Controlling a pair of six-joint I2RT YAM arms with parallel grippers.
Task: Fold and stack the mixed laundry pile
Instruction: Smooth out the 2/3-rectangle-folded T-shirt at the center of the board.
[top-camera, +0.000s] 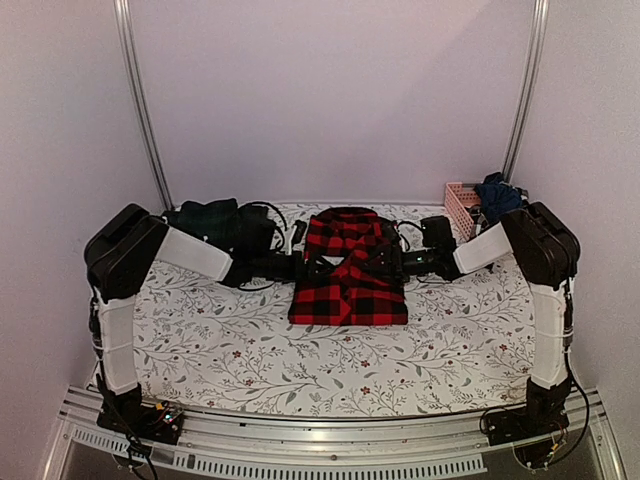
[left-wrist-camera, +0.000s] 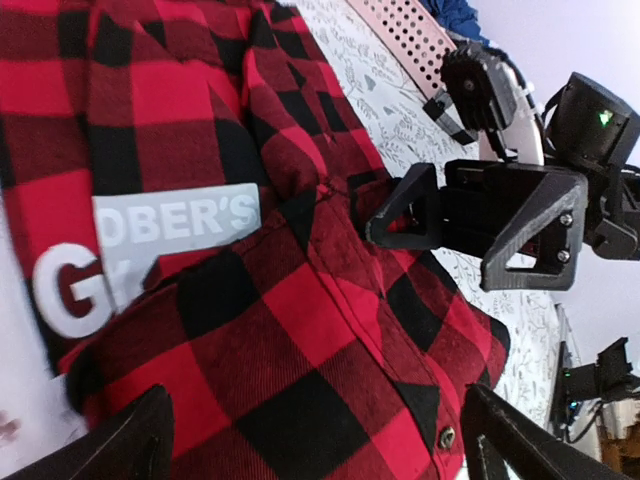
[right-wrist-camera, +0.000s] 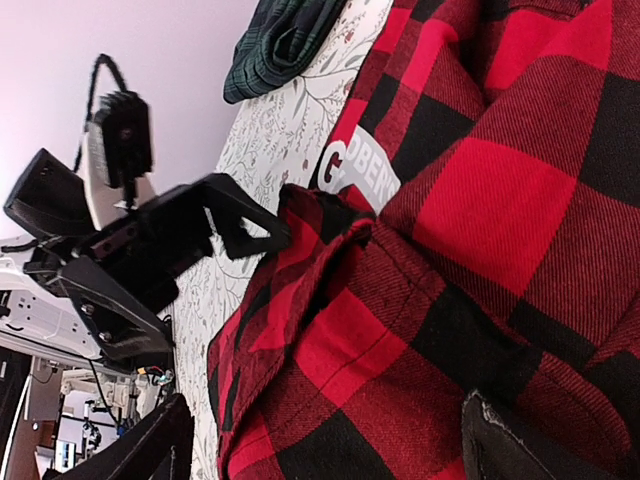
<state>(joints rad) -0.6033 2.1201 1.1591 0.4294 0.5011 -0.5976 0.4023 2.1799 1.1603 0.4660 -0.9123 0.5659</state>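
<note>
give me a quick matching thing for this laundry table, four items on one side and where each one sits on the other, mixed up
Things:
1 red-and-black flannel shirt
2 green tartan piece
3 pink basket
4 dark blue clothes

Places:
a back left
b poking out of the basket's top
c in the middle
d back right corner

Pairs: 1-c, 2-a, 3-d, 4-b
</note>
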